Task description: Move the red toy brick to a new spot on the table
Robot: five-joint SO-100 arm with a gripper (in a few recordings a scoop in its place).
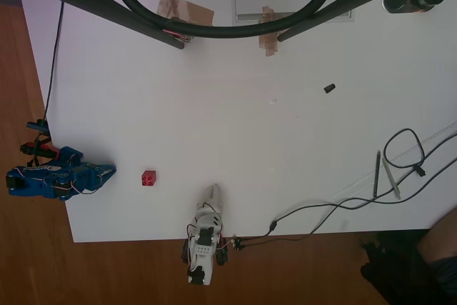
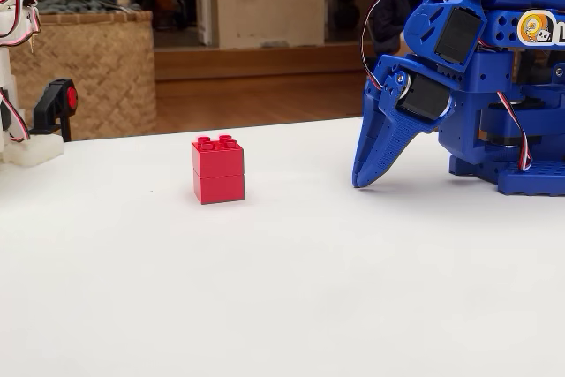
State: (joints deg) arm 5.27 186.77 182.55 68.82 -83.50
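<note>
The red toy brick [image 1: 148, 178] stands upright on the white table [image 1: 271, 148], near its lower left corner in the overhead view. In the fixed view the brick [image 2: 218, 169] looks like two studded layers, resting on the table [image 2: 265, 297]. My blue gripper [image 1: 111, 171] lies at the left table edge, pointing at the brick from a short way off. In the fixed view the gripper [image 2: 360, 181] is shut and empty, its tip down on the table, to the right of the brick with a clear gap.
A white arm [image 1: 207, 226] sits at the table's near edge, right of the brick. A small black piece [image 1: 329, 88] lies mid-right. Black cables [image 1: 403, 151], pens [image 1: 376, 174] and brown tape patches [image 1: 187, 11] lie along the right and far sides. A person [image 1: 428, 262] is at the bottom right.
</note>
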